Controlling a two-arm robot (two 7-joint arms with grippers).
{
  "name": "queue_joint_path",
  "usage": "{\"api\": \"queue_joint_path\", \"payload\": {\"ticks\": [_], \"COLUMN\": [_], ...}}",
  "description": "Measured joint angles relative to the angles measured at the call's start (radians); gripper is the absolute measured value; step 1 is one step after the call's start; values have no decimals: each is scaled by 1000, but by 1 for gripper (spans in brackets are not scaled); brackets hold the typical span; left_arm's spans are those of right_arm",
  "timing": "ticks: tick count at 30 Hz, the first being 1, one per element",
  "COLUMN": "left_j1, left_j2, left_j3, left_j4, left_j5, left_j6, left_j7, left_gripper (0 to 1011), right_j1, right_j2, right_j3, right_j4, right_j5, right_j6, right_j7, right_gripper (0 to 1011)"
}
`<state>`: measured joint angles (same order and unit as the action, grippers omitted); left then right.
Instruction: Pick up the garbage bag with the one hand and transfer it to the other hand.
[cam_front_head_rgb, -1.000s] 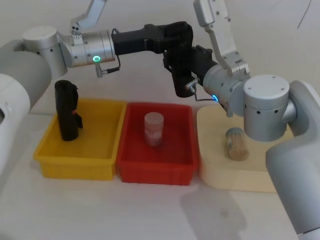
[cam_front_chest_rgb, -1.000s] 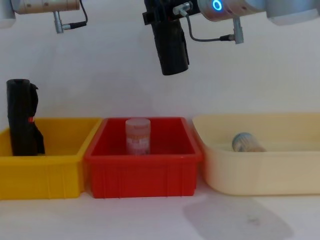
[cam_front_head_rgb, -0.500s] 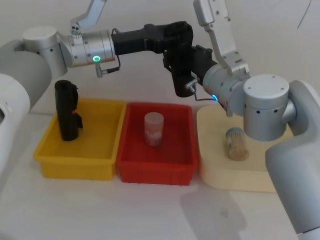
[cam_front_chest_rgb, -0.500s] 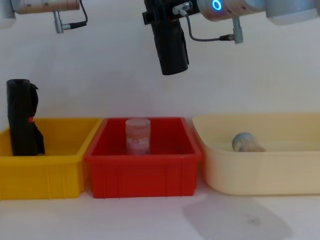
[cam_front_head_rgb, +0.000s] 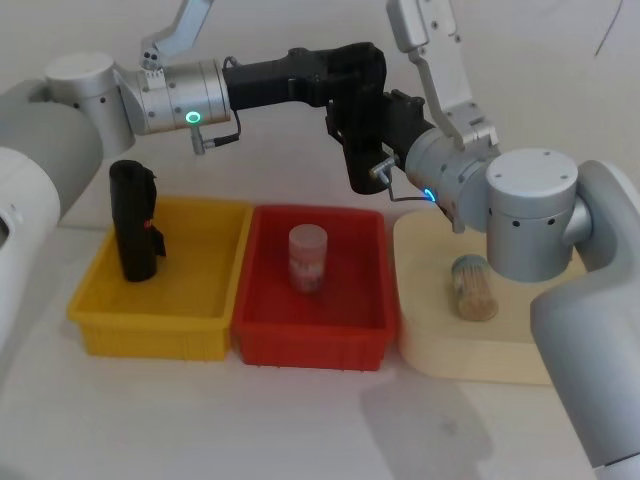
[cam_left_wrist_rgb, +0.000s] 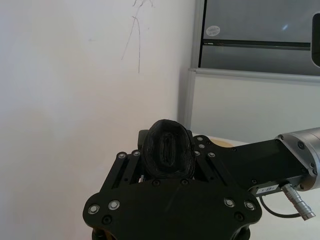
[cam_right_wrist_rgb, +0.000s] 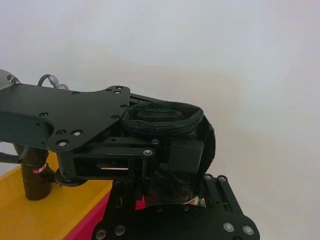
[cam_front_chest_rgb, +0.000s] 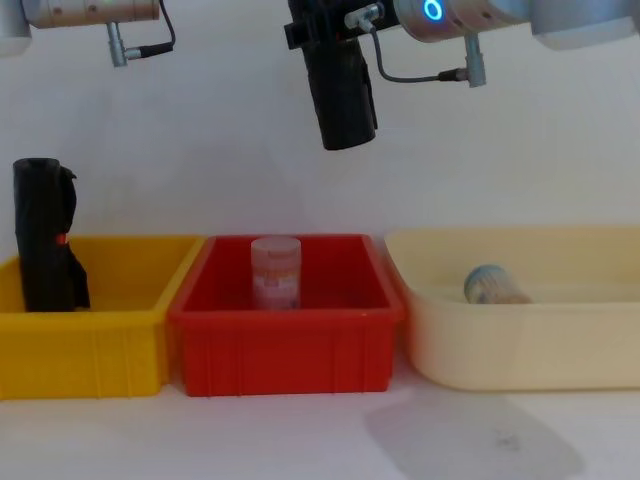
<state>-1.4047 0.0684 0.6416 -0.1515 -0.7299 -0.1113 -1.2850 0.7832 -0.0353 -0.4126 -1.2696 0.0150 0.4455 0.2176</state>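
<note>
Hanging upright high above the red bin (cam_front_head_rgb: 310, 290): garbage bag (cam_front_chest_rgb: 342, 95), at 12 o'clock from the jar (cam_front_chest_rgb: 275, 272). Clamping its upper part from both sides: left gripper (cam_front_head_rgb: 350, 85) fingers and right gripper (cam_front_head_rgb: 385, 125) fingers. Standing in the yellow bin (cam_front_head_rgb: 160, 290), at 9 o'clock: second black roll (cam_front_head_rgb: 133, 220).

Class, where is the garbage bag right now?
In the head view the garbage bag hangs upright in mid-air above the far end of the red bin, with the left gripper and right gripper both around it.
</note>
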Motion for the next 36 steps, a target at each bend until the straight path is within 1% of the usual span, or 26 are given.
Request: {"api": "queue_joint_path", "payload": {"ticks": [12,14,15,18,19,21,22,28,29,31,32,33,34,35,36], "left_j1": [0,0,0,0,0,0,0,0,0,0,0,0,0,0,0], "left_j2": [0,0,0,0,0,0,0,0,0,0,0,0,0,0,0], "left_j3": [0,0,0,0,0,0,0,0,0,0,0,0,0,0,0], "left_j4": [0,0,0,0,0,0,0,0,0,0,0,0,0,0,0], "left_j5": [0,0,0,0,0,0,0,0,0,0,0,0,0,0,0], "left_j6": [0,0,0,0,0,0,0,0,0,0,0,0,0,0,0], "left_j7": [0,0,0,0,0,0,0,0,0,0,0,0,0,0,0], "left_gripper": [364,381,427,478,533,588,635,806,806,898,907,932,976,976,1001], "right_j1": [0,0,0,0,0,0,0,-1,-2,-3,-3,-4,-4,-4,-4], "right_j2": [0,0,0,0,0,0,0,-1,-1,-1,-1,-1,-1,-1,-1], "right_j3": [0,0,0,0,0,0,0,0,-1,-1,-1,-1,-1,0,1], "right_j4": [0,0,0,0,0,0,0,0,0,2,2,4,4,7,9], "right_j5": [0,0,0,0,0,0,-1,-11,-14,-29,-29,-40,-40,-48,-53], "right_j6": [0,0,0,0,0,0,0,-2,-3,-5,-5,-8,-8,-9,-10], "right_j7": [0,0,0,0,0,0,0,-13,-17,-37,-37,-55,-55,-66,-74], "right_gripper": [569,568,567,567,567,566,566,566,566,566,566,566,566,566,566]}}
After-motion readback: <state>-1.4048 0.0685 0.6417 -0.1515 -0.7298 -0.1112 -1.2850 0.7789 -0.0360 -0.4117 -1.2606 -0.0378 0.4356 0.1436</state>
